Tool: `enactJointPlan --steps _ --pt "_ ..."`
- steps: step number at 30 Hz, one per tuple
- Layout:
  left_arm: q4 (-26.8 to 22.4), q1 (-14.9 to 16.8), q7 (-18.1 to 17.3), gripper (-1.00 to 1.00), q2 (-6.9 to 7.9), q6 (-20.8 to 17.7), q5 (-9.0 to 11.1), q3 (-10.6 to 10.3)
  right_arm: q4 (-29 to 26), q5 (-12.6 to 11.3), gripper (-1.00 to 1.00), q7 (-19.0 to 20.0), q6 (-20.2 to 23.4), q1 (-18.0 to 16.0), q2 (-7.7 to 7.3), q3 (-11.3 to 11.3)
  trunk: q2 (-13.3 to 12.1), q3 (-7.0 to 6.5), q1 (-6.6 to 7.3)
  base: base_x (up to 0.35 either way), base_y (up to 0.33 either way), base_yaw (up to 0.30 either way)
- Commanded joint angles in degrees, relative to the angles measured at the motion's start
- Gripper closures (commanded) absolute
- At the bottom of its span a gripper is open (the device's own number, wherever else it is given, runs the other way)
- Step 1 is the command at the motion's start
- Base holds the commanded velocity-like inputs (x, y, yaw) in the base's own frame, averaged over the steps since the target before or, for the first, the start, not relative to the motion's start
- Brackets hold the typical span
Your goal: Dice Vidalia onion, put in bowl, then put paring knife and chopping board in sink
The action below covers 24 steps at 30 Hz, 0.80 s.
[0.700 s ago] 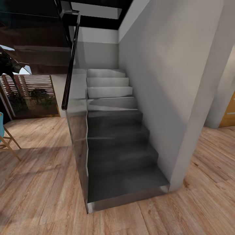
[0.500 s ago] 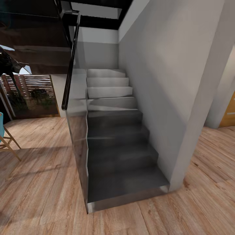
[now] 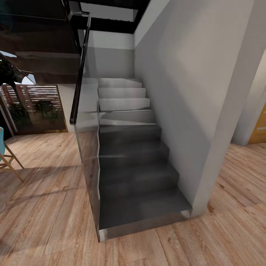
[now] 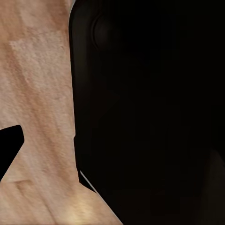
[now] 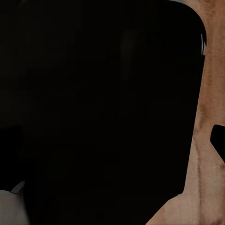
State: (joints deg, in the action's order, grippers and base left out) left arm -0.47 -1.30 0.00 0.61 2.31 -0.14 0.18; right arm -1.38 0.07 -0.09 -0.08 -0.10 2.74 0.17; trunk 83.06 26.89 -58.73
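You face a dark staircase point(image 3: 136, 177) on a wooden floor point(image 3: 44, 218), glass railing point(image 3: 88, 147) alongside, finger state impossible to tell, wrist cameras mostly dark.

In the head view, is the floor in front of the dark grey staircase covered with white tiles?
No, the floor in front of the dark grey staircase is made of light brown wooden planks.

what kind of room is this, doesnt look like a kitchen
Likely a hallway or open living area of a house, not the kitchen. A dark grey staircase with a glass side panel and black handrail rises from a light wooden plank floor; a turquoise wooden-legged chair sits at the left edge.
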Motion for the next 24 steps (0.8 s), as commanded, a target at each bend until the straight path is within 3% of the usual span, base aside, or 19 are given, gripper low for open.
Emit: enactJointPlan --steps 1,14,15,22,24 --pt "-0.05 -0.01 0.0 -1.0 0.0 0.14 -0.02 0.04 -0.02 0.01 -1.0 -0.01 -0.03 0.0 0.01 0.01 0.02 0.04 0.0 0.0 0.0 0.0" --pt "-3.05 -0.01 0.08 -1.0 0.5 0.15 0.34 0.16 -1.98 0.02 -1.0 -0.09 -3.46 0.01 -0.06 -0.08 0.02 0.04 0.0 0.0 0.0 0.0" --pt "-9.3 -0.01 0.08 -1.0 0.54 0.15 0.36 0.16 -4.7 0.04 -1.0 -0.13 -4.41 0.01 -0.07 -0.08 0.02 0.04 0.0 0.0 0.0 0.0" --pt "-22.89 -0.01 0.24 -1.0 0.42 0.07 0.48 0.25 -20.01 0.19 -1.0 -3.66 -5.4 0.01 -0.27 0.01 0.02 0.04 0.0 0.0 0.0 0.0" --pt "-29.11 0.02 0.25 -1.0 0.51 0.03 0.49 0.26 -27.2 0.19 -1.0 -6.04 -5.44 -0.02 -0.34 -0.02 0.02 0.04 0.0 0.0 0.0 0.0"
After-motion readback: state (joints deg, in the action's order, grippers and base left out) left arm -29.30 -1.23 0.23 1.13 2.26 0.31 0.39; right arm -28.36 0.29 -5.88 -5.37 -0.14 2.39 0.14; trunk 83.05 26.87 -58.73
